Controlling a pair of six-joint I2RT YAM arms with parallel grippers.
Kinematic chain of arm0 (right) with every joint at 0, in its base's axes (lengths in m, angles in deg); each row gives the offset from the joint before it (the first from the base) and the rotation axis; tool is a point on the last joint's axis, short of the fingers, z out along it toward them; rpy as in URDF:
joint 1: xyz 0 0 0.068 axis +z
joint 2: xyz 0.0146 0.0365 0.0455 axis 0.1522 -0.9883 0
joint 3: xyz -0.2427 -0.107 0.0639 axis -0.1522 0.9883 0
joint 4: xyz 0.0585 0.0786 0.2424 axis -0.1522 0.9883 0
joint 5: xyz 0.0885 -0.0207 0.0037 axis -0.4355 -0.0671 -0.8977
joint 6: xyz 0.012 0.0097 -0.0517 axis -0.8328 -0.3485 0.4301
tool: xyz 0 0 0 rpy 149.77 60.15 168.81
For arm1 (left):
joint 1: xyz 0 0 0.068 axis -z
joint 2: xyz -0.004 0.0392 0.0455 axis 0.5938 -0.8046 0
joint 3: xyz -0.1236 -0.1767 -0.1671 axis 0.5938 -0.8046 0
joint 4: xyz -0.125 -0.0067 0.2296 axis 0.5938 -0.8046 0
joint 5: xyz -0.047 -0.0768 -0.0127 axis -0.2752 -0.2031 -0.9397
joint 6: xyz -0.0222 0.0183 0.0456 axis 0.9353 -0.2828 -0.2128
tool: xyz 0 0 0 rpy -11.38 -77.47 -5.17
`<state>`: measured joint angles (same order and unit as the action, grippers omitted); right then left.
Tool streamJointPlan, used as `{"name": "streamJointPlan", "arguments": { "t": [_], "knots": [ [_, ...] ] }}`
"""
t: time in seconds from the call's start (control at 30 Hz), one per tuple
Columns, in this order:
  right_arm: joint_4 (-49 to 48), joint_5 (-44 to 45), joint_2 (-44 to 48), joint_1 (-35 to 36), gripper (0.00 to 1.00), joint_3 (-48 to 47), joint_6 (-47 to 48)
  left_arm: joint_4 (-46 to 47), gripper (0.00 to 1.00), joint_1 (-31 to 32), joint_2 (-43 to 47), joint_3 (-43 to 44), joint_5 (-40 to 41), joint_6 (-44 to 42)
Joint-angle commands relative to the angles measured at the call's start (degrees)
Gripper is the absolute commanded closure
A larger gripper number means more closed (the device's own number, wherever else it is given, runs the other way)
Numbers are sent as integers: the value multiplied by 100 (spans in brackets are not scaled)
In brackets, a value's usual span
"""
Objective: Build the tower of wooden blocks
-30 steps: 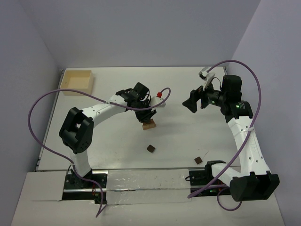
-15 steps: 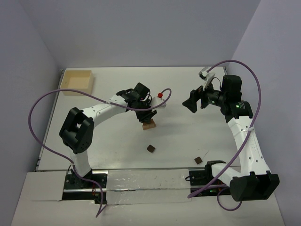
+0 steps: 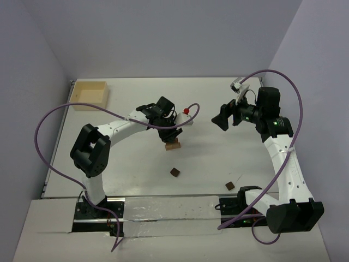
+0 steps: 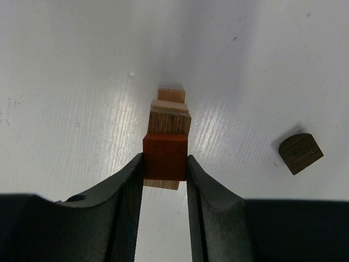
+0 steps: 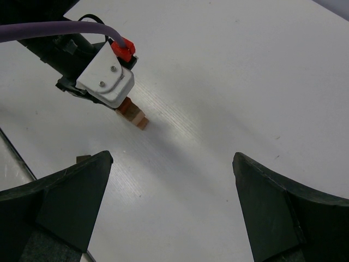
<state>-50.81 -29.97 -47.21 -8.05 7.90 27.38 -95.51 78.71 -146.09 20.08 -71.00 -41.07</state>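
My left claw (image 4: pixel 165 164) is clamped on a small reddish-brown wooden block (image 4: pixel 165 153), pinching its two flat sides. The block sits directly over the little stack of light tan wooden blocks (image 4: pixel 170 114) in the middle of the tabletop (image 4: pixel 65 82); I cannot tell whether it already rests there. My right claw (image 5: pixel 172 191) hangs wide open and holds nothing, well apart to the right. I judge these pieces light, stiff and smooth-faced, so a nudge could topple the stack. Opposite flat faces are where to pinch them. A loose dark brown wooden block with a rounded edge (image 4: pixel 300 153) lies near the stack, likely the top piece.
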Motion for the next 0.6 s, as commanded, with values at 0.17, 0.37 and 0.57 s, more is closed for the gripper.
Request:
{"name": "streamJointPlan", "arguments": {
  "t": [0.17,0.37,0.57],
  "knots": [
    [-257,-65,21,-27,0,41,-49,221,54,43,2,48,-3,-92],
    [-257,-105,4,-27,0,10,-67,248,44,43,121,11,4,-125],
    [-264,-99,2,-29,0,1,-74,363,41,50,425,-74,83,-164]
  ]
}}
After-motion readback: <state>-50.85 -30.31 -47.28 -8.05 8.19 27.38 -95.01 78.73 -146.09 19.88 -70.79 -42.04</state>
